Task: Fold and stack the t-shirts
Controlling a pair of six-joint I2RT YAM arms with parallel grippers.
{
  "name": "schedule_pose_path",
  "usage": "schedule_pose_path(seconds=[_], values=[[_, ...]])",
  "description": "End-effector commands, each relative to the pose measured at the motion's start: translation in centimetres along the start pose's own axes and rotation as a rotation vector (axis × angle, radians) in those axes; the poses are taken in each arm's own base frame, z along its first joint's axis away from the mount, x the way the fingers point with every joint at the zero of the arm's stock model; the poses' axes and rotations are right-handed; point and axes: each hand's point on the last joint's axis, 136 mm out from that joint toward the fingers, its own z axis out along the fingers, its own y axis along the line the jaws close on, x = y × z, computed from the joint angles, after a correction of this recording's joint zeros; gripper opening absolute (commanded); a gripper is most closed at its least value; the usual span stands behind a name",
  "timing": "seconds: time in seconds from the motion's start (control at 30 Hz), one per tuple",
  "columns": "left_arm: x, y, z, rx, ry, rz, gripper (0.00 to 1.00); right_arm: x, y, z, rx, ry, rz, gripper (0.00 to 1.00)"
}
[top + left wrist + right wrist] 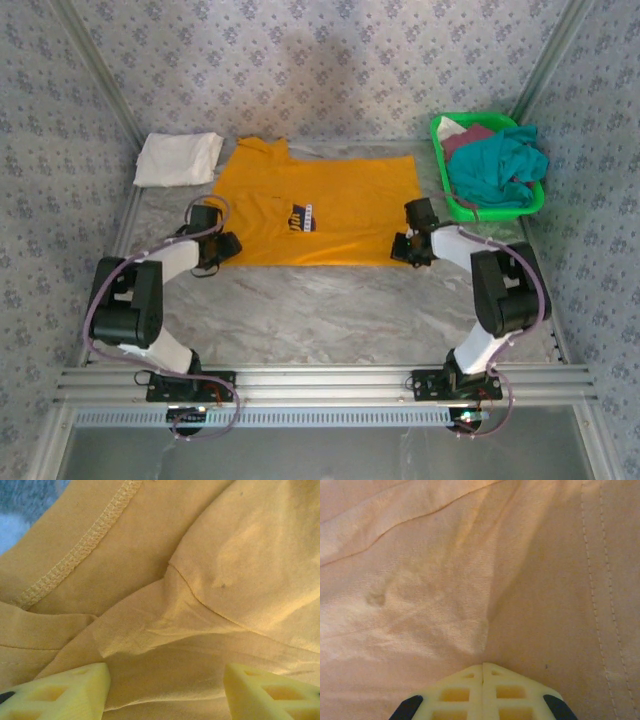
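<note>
the mustard t-shirt [340, 195] lies spread flat at centre. right gripper [483, 669] pinches a pucker of it, jaws closed; left gripper [165, 680] gapes over the cloth (nothing held) and should grip before both lift evenly.

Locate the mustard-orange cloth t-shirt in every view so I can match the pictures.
Top external: the mustard-orange cloth t-shirt lies spread mid-table, print up.
Left wrist: its creased cloth lies beneath the open left gripper.
Right wrist: its cloth puckers at the shut right gripper.
Shared landmark: the grippers, at the shirt's near corners from above, at the bottom edge in each wrist view.
</note>
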Motion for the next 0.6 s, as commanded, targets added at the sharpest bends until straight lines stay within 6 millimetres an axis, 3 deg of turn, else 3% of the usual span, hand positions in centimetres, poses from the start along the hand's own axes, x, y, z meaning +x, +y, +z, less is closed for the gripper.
schedule_pose_path(seconds=[0.0,0.17,0.27,0.43,0.57], values=[[6.8,3.7,-0.6,-0.102,0.212,-0.063,0.63,4.1,-1.5,-1.0,0.046,0.074,0.055,0.0],[9.2,5.1,-3.0,-0.153,0.208,-0.06,0.63,7.7,-2.4,-2.1,0.059,0.091,0.091,0.0],[8.5,5.0,-4.4,-0.149,0.168,-0.062,0.62,7.4,-2.1,-3.3,0.044,0.06,0.094,0.0],[2.4,0.3,-7.2,-0.037,0.018,-0.011,0.62,1.8,0.4,-6.5,-0.006,-0.084,0.053,0.0],[-2.6,-4.2,-6.9,0.04,-0.062,0.041,0.62,-3.9,2.6,-6.9,-0.051,-0.187,0.045,0.0]])
